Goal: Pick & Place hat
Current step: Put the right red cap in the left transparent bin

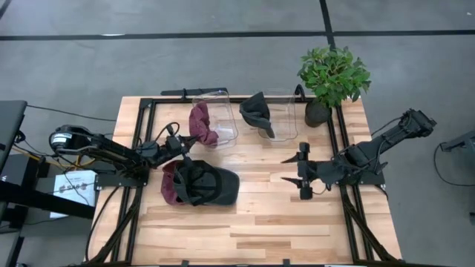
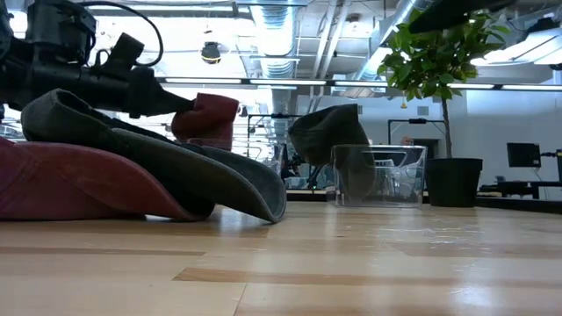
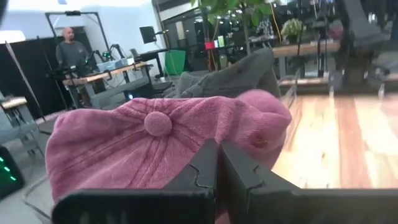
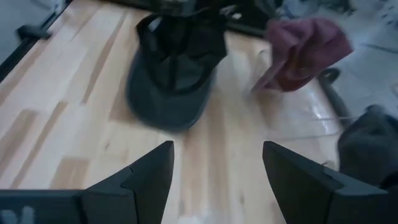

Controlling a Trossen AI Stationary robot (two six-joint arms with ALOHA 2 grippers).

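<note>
Over the clear bin (image 1: 220, 119) on the left, the left gripper (image 1: 180, 141) is clenched, its tip near the maroon cap (image 1: 201, 124) draped on the bin's wall; right gripper (image 1: 303, 171) waits released over the table (image 1: 260, 222); a dark cap (image 1: 211, 185) lies on another maroon cap (image 1: 170, 185); no writing is readable.

Left dark six-joint arm: reaches from the table's left edge toward centre; left two-finger gripper (image 1: 178, 142) pressed closed, fingers (image 3: 202, 171) meeting. Right dark arm: extended inward from the right edge; right two-finger gripper (image 1: 298, 171) partly open, held high over the tabletop.
</note>
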